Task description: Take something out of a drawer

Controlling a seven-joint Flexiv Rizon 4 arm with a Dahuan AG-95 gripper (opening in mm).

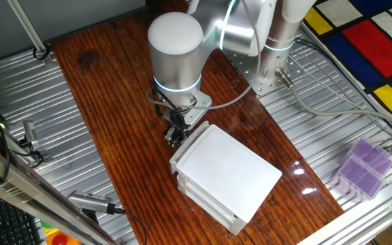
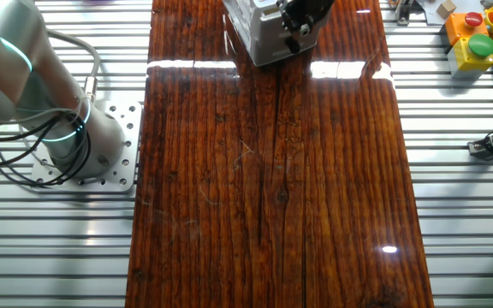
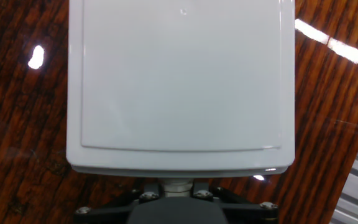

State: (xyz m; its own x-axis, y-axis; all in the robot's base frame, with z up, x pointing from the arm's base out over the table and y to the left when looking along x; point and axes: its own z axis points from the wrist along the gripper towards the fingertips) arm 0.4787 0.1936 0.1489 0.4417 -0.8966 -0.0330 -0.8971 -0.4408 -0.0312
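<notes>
Gripping knob (image 3: pixel 178 185), tool (image 3: pixel 176 198) at slightly open drawer (image 1: pixel 184 150); contents hidden.

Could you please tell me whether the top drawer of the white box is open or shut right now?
Slightly open: the drawer front sits a little out from the white box, gripper at its knob.

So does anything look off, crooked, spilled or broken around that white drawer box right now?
Nothing stands out. The white drawer box sits flat on the wooden table, its top drawer is slightly open, and no spill or damage shows. The gripper is at the box's front edge, by the top drawer's knob. Whether its fingers are closed on it is hidden.
</notes>
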